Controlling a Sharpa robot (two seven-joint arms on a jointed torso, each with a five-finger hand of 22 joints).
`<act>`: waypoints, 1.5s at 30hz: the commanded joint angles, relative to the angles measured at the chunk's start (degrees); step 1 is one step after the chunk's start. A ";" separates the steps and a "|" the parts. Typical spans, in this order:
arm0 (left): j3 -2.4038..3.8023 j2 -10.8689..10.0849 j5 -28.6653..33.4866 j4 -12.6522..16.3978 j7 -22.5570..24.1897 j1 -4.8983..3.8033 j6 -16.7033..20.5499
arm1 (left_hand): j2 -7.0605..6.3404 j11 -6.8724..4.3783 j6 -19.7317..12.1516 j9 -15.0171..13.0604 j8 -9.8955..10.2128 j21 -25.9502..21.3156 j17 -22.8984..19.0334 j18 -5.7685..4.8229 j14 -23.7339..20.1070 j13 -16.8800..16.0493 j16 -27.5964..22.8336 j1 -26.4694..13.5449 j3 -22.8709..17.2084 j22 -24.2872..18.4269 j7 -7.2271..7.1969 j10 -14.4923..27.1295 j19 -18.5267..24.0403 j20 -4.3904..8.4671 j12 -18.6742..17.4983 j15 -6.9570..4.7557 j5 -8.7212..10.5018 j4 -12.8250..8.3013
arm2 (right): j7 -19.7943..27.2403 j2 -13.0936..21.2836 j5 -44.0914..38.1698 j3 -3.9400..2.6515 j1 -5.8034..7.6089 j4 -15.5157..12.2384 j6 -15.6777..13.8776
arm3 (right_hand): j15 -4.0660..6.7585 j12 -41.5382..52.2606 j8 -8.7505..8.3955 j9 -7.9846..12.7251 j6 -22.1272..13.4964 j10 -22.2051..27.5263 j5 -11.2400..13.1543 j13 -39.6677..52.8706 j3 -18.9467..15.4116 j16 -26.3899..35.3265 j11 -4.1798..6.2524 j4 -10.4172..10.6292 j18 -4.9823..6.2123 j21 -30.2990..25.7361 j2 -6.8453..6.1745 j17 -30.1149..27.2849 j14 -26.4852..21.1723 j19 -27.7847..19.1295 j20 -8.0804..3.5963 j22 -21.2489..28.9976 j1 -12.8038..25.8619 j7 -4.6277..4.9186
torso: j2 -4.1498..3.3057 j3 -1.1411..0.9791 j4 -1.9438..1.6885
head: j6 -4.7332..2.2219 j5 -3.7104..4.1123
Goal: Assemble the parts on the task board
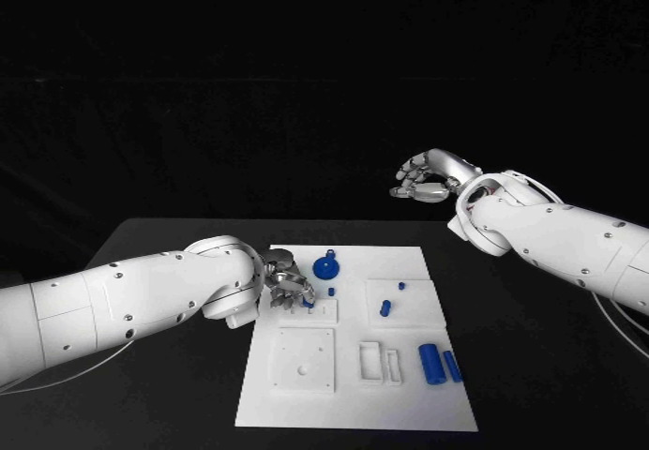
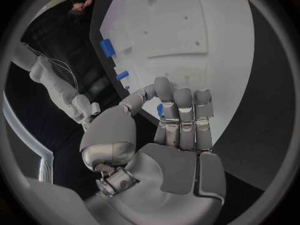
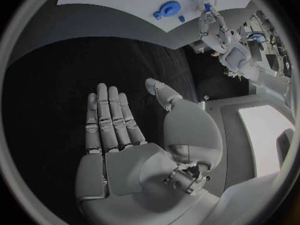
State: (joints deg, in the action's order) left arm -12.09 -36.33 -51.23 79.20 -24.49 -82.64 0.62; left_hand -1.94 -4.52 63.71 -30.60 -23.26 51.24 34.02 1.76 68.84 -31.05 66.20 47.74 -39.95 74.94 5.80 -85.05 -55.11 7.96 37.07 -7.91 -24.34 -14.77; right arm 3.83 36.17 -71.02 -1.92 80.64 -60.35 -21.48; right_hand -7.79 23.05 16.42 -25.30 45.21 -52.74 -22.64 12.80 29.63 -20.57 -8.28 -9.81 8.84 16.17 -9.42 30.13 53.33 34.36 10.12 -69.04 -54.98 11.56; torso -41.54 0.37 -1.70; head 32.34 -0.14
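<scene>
The white task board (image 1: 406, 408) lies mid-table. My left hand (image 1: 284, 284) hovers over the board's left side with its fingers curled. It pinches a small blue peg (image 2: 160, 109) between thumb and fingers; the peg's tip (image 1: 309, 303) shows under them. A blue round knob (image 1: 326, 268) stands just beyond that hand. Small blue pegs (image 1: 385, 307) lie on the raised block to the right. Two blue cylinders (image 1: 433, 363) lie near the board's right front. My right hand (image 1: 423, 180) is raised far behind the board, open and empty, its fingers (image 3: 109, 117) loosely bent.
Square and slotted recesses (image 1: 307, 357) sit in the board's front half. The black table (image 1: 541, 375) surrounds the board on all sides. In the left wrist view a blue cylinder (image 2: 107, 47) and a peg (image 2: 122, 75) lie near the board's (image 2: 187, 35) edge.
</scene>
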 commanded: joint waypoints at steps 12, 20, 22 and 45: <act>-0.56 0.50 -2.24 -0.18 0.00 0.01 -1.92 | 1.11 -2.01 7.47 -13.21 -0.76 0.75 -0.28 0.09 1.02 -0.81 1.74 -0.94 0.13 1.07 -6.41 1.65 -1.21 6.08 2.67 -1.14 0.42 0.77 | -1.13 -0.54 -2.82 -0.03 0.05 -0.57 -0.39 | -0.36 -0.56 -0.03 0.18 -0.29 -0.01 0.16 -0.97 0.15 0.62 -0.58 0.45 -0.14 -0.68 -0.65 -0.37 -0.42 -0.90 0.17 -0.24 -0.20 0.18 | 0.00 -0.07 -0.45 | 1.23 -0.38; -0.84 0.86 -2.24 -0.51 0.32 0.41 -1.45 | 1.34 -2.20 7.73 -13.77 -0.95 1.14 -0.39 0.12 1.09 -1.13 2.50 -1.37 0.15 1.14 -6.59 1.90 -1.42 6.28 3.85 -1.36 0.82 0.99 | -1.31 -0.78 -2.72 -0.03 0.04 -0.73 -0.19 | -0.41 -0.64 -0.02 0.22 -0.31 -0.05 0.29 -1.23 0.09 0.71 -0.60 0.46 -0.13 -0.77 -0.71 -0.45 -0.45 -1.00 0.21 -0.29 -0.27 0.19 | -0.03 -0.06 -0.38 | 1.23 -0.34; -0.89 0.91 -2.24 -0.52 0.40 0.50 -1.24 | 1.38 -2.22 7.74 -13.84 -0.96 1.20 -0.41 0.13 1.09 -1.15 2.59 -1.42 0.16 1.15 -6.61 1.95 -1.45 6.30 3.99 -1.38 0.94 1.03 | -1.34 -0.85 -2.72 -0.03 0.04 -0.71 -0.14 | -0.41 -0.64 -0.02 0.23 -0.31 -0.05 0.29 -1.26 0.08 0.72 -0.61 0.47 -0.13 -0.77 -0.71 -0.46 -0.46 -1.01 0.22 -0.30 -0.27 0.19 | -0.04 -0.05 -0.36 | 1.24 -0.36; -1.07 0.87 -2.74 0.05 1.89 0.70 3.33 | 1.19 -2.30 7.68 -14.71 -0.83 1.68 -1.12 0.13 0.75 -1.01 3.44 -1.01 -0.60 1.12 -6.67 2.73 -1.28 6.58 5.44 -1.55 2.64 1.14 | -1.62 -1.39 -1.90 -0.03 0.03 -0.14 0.34 | -0.58 -0.86 -0.02 0.40 -0.44 -0.14 0.86 -2.08 -0.24 1.05 -0.68 0.74 -0.12 -1.14 -0.74 -0.71 -0.68 -1.41 0.40 -0.45 -0.14 0.28 | -0.01 -0.10 -0.42 | 1.40 -0.14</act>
State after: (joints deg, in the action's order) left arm -13.21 -35.53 -53.26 79.06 -23.48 -81.94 2.54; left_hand -1.01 -4.51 64.28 -45.27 -24.13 52.79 32.97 1.76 68.90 -32.12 69.44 46.19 -40.34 74.91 5.27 -85.03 -56.11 8.38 42.33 -8.32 -21.46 -13.59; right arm 2.25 34.86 -72.92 -1.93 80.66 -60.51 -21.57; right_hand -8.18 22.56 16.42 -24.97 45.21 -52.73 -21.97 10.78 29.47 -19.84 -8.70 -9.34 8.85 15.29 -9.66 29.47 52.92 33.38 10.36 -69.41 -55.22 11.54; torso -41.57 0.29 -2.09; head 33.76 -0.29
